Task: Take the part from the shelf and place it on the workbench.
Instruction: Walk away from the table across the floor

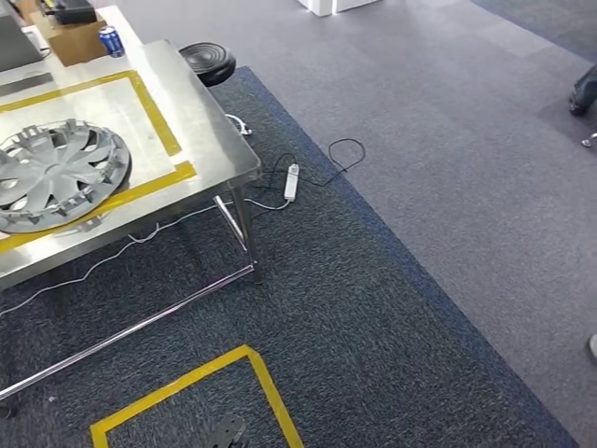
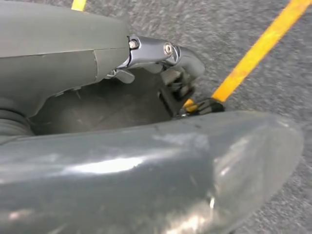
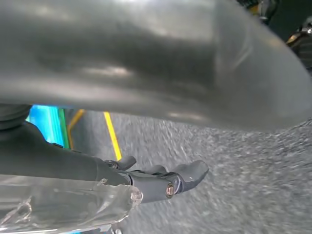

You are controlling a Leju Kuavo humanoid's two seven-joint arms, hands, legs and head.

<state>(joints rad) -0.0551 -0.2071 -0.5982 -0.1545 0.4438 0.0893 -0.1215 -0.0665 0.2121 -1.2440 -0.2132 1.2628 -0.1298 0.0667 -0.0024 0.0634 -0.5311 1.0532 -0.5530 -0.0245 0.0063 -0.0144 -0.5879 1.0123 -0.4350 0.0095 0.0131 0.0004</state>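
Left robot hand (image 2: 176, 73) hangs over carpet, fingers curled in, holding nothing. Right robot hand (image 3: 162, 178) likewise empty, fingers loosely apart.

Hubcap (image 1: 60, 173) well ahead of both, flat on steel bench (image 1: 211, 140) inside yellow tape. Silver-grey plastic, spoked. Likely light, stiff, brittle at clips; grip rim.

Part: I see the wheel cover (image 1: 60, 175) lying on the workbench (image 1: 204, 140), inside its taped frame (image 1: 160, 126)
Behind: can (image 1: 110, 41) beside box (image 1: 74, 39)
Right of bench: stool (image 1: 208, 62), power strip (image 1: 291, 181) on carpet
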